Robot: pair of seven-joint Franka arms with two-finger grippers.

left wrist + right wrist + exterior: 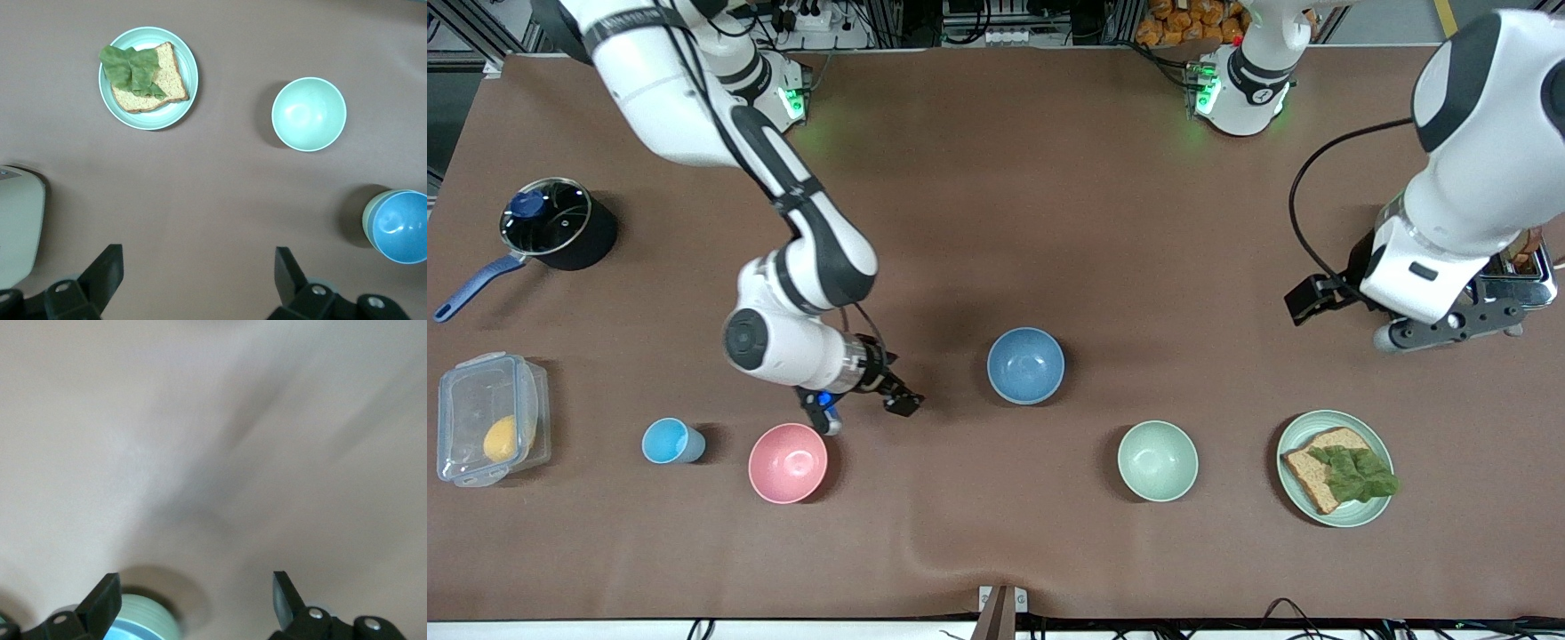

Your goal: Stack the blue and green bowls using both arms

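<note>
Hovering wide open and empty beside the round pink bowl (787, 462), the right gripper (864, 414) hangs over the table. Farther back, the matte medium-blue round bowl (1025, 365) sits nested in the sage-green round bowl (368, 217). The left gripper (200, 280) waits wide open and empty near the silver toaster (1529, 283).

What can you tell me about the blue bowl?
The blue bowl is round, plain and matte, upright and empty. It seems to sit nested in a green bowl, whose side shows under its rim. It stands mid-table, farther from the front camera than the pink bowl. Nothing grips it.
</note>
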